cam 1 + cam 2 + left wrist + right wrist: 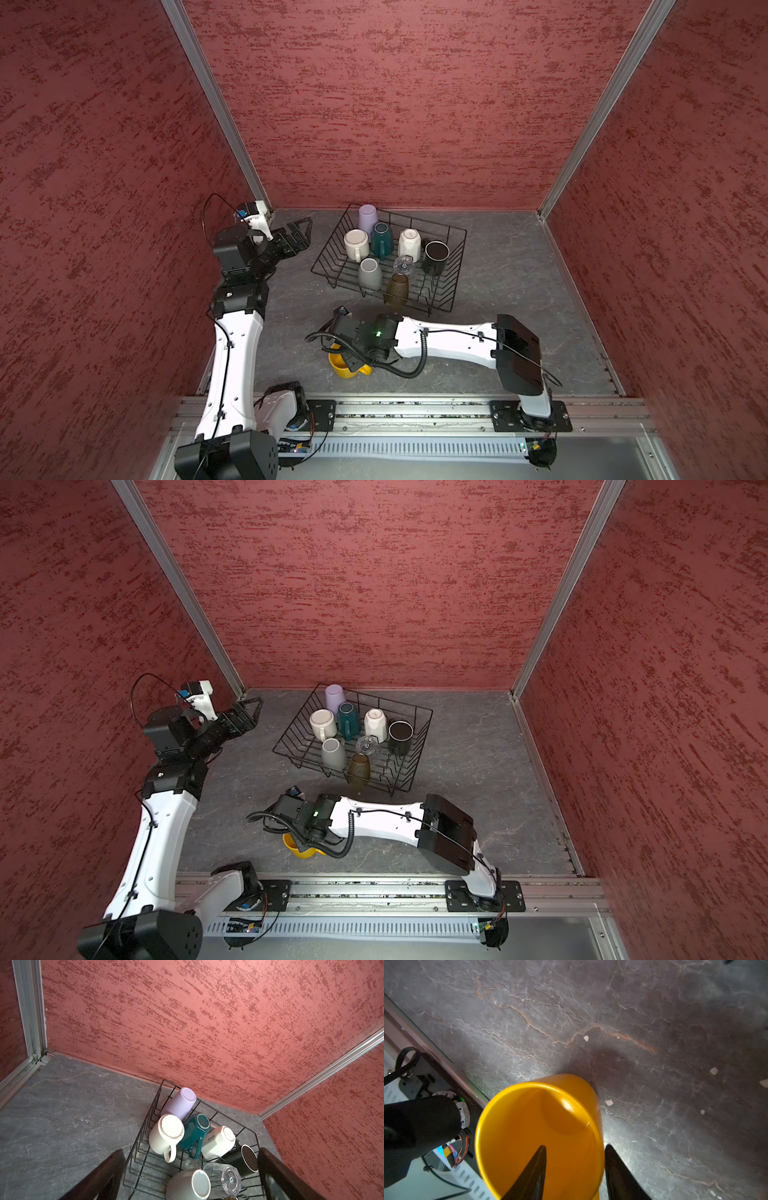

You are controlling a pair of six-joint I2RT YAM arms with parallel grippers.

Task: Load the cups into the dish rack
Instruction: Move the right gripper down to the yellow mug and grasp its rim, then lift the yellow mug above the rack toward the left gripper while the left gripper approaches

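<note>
Dish rack (458, 270) of black wire sits on the grey surface (519, 291) toward 12 o'clock, near the back wall, in both top views (420, 750). Eight cups are inside it. The lavender tumbler (368, 218) leans in the 11 o'clock corner. The white mug (356, 244) is at 9 o'clock, with the teal mug (381, 239) just beside it. The white faceted mug (409, 244) is near the middle and the black mug (435, 255) at 3 o'clock. The grey mug (370, 272) is at 7 o'clock with the clear glass (404, 265) next to it, and the amber glass (397, 291) stands at the 6 o'clock rim. In the left wrist view the lavender, white, teal and faceted ones show their bases.

The yellow cup (345, 368) is outside the rack, at 6 o'clock from it and close to the front rail. It stands upright with its mouth up, partly hidden under the right arm's wrist.

The right tool (575, 1147) has one finger inside the yellow cup (539, 1126) and the other outside, with the cup wall between them. The jaws are partly apart and the inner finger stands clear of the wall, so no grip shows.

The left tool (301, 232) hangs at 9 o'clock from the rack, pointing toward it. Its jaws are spread wide and hold nothing.
</note>
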